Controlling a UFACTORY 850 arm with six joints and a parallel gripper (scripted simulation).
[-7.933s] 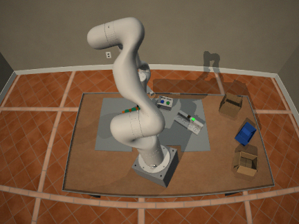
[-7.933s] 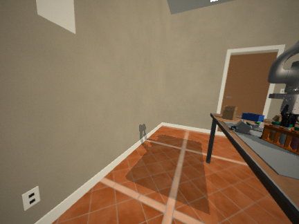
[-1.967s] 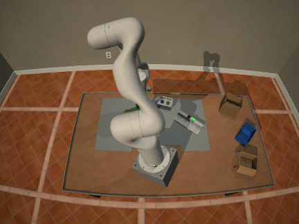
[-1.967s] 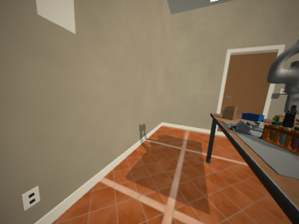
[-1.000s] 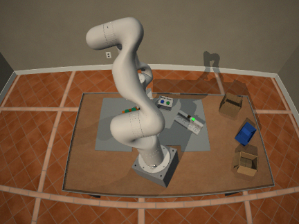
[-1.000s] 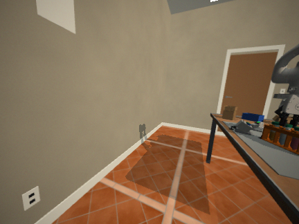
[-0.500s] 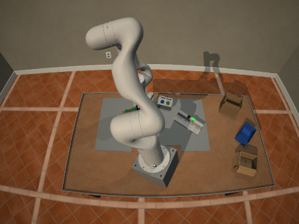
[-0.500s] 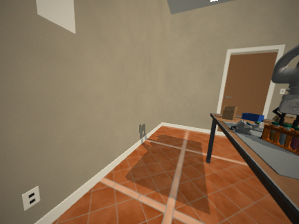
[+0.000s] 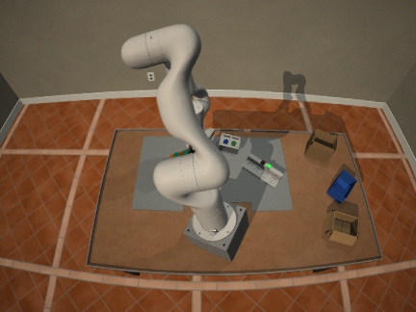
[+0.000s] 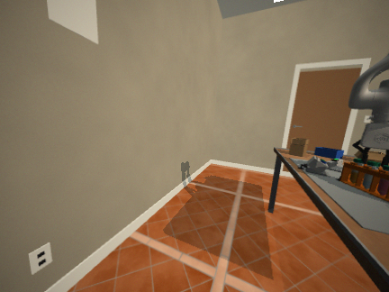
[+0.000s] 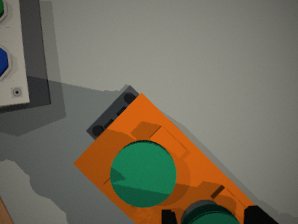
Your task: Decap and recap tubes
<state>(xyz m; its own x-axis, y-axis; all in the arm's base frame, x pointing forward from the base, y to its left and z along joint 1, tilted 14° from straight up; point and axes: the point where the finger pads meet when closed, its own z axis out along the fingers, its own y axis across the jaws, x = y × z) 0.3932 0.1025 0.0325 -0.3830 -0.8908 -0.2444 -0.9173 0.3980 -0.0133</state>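
From here the arm [image 9: 180, 108] [image 10: 377, 92] leans over the orange tube rack [image 9: 172, 156] [image 10: 366, 170] [image 11: 150, 116] on the table [image 9: 144, 241]. The gripper [image 9: 192, 150] [image 10: 372, 157] [image 11: 214, 216] is partly spread, its fingers either side of a green cap [image 11: 212, 216] without pinching it. That cap sits second from the rack end nearest the key housing [image 9: 230, 137] [image 11: 16, 45]; the end cap [image 11: 143, 173] sits over its own place in the rack, just beside it. The housing carries the blue key [image 9: 225, 142] [image 11: 3, 61] and the green key [image 9: 234, 143] [image 11: 2, 9]. Over to the right, the pale cap tray [image 9: 252, 166] lies at a slant, its green lamp [image 9: 269, 166] [image 10: 337, 159] glowing. Farther right, a blue bin [image 9: 342, 187] [image 10: 329, 152] sits between two open cardboard boxes.
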